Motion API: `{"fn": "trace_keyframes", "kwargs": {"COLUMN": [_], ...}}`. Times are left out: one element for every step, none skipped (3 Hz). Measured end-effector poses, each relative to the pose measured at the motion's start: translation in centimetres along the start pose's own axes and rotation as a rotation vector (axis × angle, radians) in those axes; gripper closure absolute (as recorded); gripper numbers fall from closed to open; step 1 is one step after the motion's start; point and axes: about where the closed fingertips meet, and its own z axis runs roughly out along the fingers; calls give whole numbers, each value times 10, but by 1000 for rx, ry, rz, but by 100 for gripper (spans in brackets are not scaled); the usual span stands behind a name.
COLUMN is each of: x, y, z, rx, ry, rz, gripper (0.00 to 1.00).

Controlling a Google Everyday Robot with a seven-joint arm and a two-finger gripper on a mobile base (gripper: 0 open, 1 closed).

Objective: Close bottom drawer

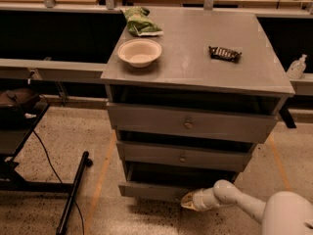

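The grey cabinet (195,72) has three drawers, all pulled out a little. The bottom drawer (146,190) is the lowest, with the shortest front panel; its knob is just left of my gripper's tip. My gripper (188,201) is at the end of the white arm (234,199) that comes in from the lower right. Its tip is against the middle of the bottom drawer's front panel, just above the floor. The middle drawer (182,156) and the top drawer (188,124) sit above it, each with a small round knob.
On the cabinet top lie a white bowl (140,52), a green bag (141,22) and a black slotted object (224,53). A black stand with a cable (73,190) is on the floor at the left. A bottle (296,66) stands at the right.
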Motion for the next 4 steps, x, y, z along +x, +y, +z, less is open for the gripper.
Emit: {"fn": "trace_keyframes", "kwargs": {"x": [-1, -7, -6, 0], "y": [-2, -19, -18, -22], "z": [0, -4, -4, -23], "rx": [1, 22, 22, 65], "ry": [0, -1, -1, 13], "rz": [-5, -32, -32, -42], "gripper": [100, 100, 100, 100]}}
